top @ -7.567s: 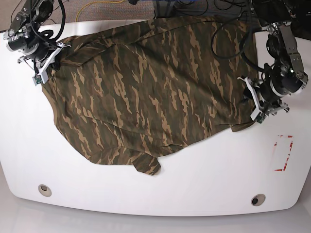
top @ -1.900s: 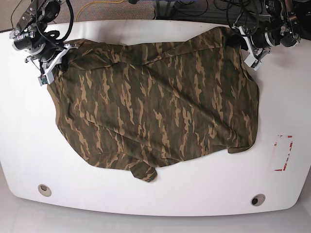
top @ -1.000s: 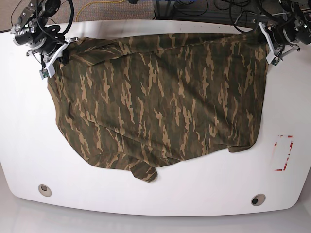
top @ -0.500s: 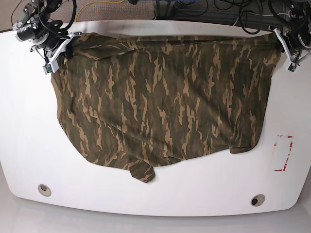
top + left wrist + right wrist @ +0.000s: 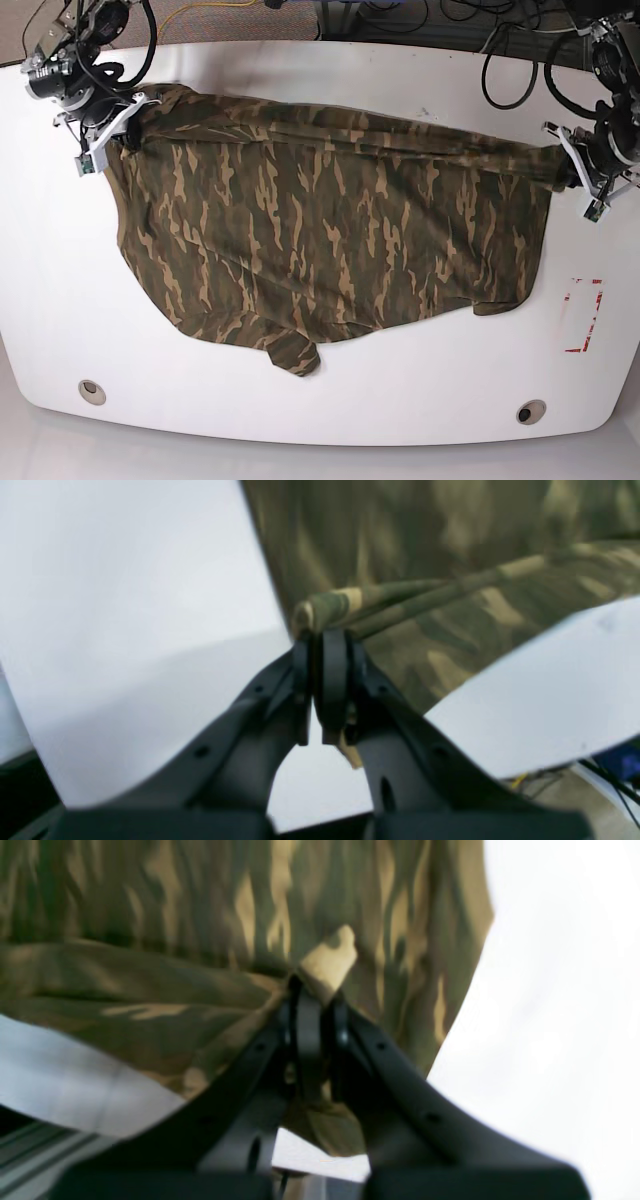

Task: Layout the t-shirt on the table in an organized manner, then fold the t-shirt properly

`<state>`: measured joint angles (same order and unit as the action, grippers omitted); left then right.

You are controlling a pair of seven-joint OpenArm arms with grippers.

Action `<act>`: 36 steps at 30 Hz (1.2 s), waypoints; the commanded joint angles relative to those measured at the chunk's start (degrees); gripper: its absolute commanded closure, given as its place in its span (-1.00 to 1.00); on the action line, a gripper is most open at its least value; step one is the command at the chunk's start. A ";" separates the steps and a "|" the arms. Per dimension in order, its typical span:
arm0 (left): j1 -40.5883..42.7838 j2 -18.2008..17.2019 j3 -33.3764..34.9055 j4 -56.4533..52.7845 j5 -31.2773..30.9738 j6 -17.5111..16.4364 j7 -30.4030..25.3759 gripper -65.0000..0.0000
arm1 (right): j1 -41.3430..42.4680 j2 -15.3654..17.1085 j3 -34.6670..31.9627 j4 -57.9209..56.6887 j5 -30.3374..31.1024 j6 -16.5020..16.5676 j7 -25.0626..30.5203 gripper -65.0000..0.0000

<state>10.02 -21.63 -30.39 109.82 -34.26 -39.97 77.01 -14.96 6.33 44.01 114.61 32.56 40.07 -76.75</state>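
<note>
Near edge: table (image 5: pixel 320 405) bare at 6 o'clock; a bunched sleeve lies there.
T-shirt (image 5: pixel 330 230): spread across the middle, top hem lifted and taut.
Left gripper (image 5: pixel 582 186): at 3 o'clock, clamped on the hem corner.
Right gripper (image 5: pixel 104 132): at 10 o'clock, pinching cloth too.
Advice: keep tension even, lower both corners together — then flatten that sleeve.

A robotics lab: white table (image 5: pixel 300 410), tangled cables (image 5: pixel 420 15), tape mark (image 5: pixel 583 315).
</note>
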 commanded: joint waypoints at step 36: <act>-17.10 -2.59 11.97 -26.52 13.03 -0.03 -7.96 0.93 | 13.60 3.47 -1.77 -12.50 -0.51 -0.07 4.62 1.00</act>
<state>-5.43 -22.87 -17.89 83.26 -21.69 -39.97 69.80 -2.28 8.45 42.96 102.26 31.29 40.03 -73.63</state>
